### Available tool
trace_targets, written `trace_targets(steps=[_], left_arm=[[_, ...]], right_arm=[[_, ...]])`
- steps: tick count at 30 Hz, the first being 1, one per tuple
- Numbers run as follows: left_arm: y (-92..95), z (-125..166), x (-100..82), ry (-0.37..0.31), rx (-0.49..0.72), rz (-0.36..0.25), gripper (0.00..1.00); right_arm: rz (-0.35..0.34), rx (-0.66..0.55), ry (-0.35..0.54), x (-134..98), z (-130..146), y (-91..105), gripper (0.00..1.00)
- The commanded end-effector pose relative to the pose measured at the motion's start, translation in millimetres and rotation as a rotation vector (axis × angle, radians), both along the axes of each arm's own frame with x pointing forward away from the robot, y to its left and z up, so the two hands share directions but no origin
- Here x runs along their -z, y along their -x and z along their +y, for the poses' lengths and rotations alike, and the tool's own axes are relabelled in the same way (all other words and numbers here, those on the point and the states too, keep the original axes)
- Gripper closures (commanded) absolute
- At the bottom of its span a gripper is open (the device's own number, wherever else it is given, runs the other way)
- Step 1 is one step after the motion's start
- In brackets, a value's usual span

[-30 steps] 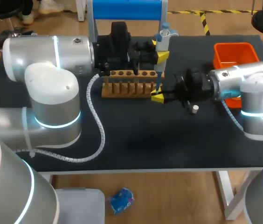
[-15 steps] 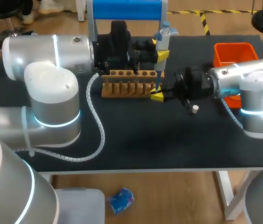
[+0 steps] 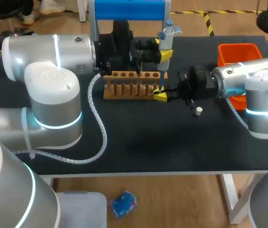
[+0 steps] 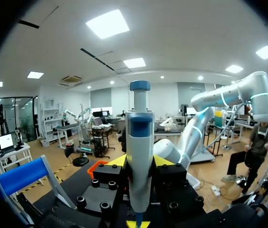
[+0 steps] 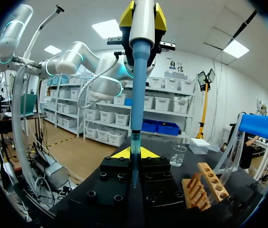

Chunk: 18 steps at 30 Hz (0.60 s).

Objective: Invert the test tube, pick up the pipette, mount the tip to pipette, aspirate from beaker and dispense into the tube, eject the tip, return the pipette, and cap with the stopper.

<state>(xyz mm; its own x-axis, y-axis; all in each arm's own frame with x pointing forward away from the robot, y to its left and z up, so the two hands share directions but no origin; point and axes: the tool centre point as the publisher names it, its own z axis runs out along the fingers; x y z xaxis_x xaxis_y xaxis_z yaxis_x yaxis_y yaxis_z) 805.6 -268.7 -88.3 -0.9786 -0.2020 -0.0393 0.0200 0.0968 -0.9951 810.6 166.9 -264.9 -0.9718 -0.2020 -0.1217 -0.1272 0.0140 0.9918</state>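
Overhead plus wrists, all on pipette

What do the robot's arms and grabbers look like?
Both arms, left arm and right arm, are fat silver-and-white tubes with rounded joints and glowing light-blue rings. A white curly cable runs along each. The left gripper and right gripper are black blocks with bright yellow tips.

Black-topped table (white legs) stands on wooden floor.
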Motion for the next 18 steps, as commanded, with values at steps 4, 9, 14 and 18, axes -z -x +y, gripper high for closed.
trace_targets(steps=[4,9,14,18], left_arm=[[-0.1,-1,11.5,0.001,-0.004,0.001,1.00],[-0.1,-1,11.5,0.001,-0.004,0.001,1.00],[-0.1,-1,11.5,0.001,-0.004,0.001,1.00],[-4.7,10,9.6,-0.004,-0.041,-0.023,1.00]], right_arm=[[0.033,-0.013,0.011,-10,-4,4.7,0.00],[0.069,-0.022,0.050,-4,-12,11.7,0.00],[0.116,-0.032,0.124,0,-25,17.9,0.00],[0.129,-0.040,0.165,-1,-34,21.1,0.00]])
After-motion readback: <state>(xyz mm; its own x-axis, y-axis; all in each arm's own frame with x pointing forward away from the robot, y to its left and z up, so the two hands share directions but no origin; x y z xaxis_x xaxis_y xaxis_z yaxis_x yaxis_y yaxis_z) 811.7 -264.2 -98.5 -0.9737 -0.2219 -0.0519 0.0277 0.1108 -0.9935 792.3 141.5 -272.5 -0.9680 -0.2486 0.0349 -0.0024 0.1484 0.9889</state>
